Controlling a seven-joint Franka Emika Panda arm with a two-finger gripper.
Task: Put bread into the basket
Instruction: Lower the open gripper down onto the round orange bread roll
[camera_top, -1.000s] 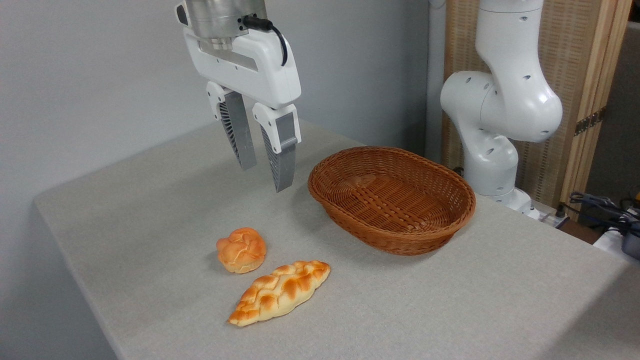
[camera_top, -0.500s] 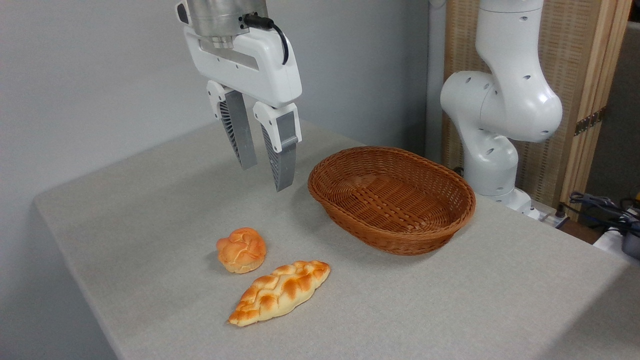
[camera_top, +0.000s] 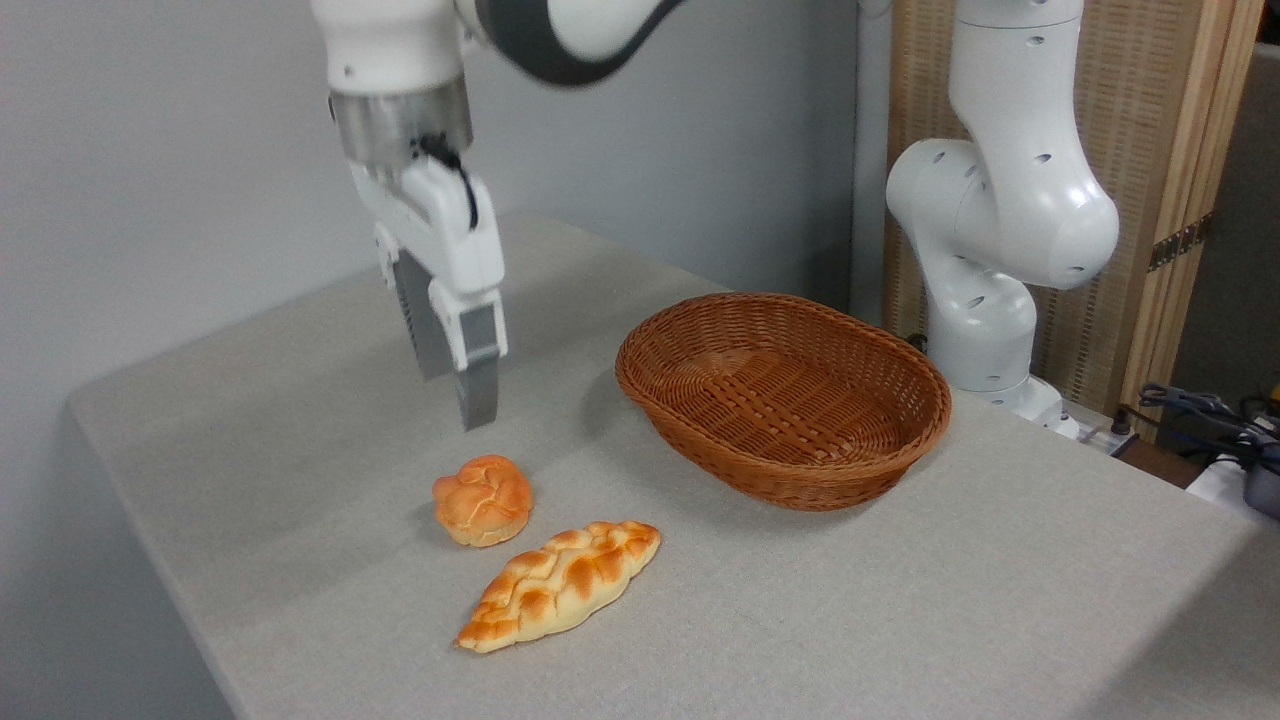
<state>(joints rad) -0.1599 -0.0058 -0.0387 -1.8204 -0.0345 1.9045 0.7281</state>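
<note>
Nearest the camera, a longer braided loaf (camera_top: 560, 585) with pointed ends lies flat on the grey surface (camera_top: 900, 600), angled so that its left tip sits closer to the front edge. Just behind it and slightly to the left, apart from it by a narrow strip of cloth, sits the bread (camera_top: 483, 500), a small round knotted bun with a glossy golden-orange top and a paler underside, resting directly on the surface and touched by nothing

Above and a little behind the bread hangs the claw (camera_top: 455, 395), pointing down, its tips clear of the bun with open air between them. It is turned nearly edge-on to the camera, but both grey fingers show, with a gap between them; the claw is open. Nothing is seen between its fingers. The white housing above it carries a black cable and is a little blurred

To the right, near the middle of the surface, stands the basket (camera_top: 880, 440), an oval of reddish-brown wicker with flared sides, well apart from the bread and holding nothing

Behind the basket, at the far right edge, rises the white arm base (camera_top: 1000, 230), in front of a slatted wooden screen (camera_top: 1150, 150), with a grey wall (camera_top: 150, 150) to the left
</note>
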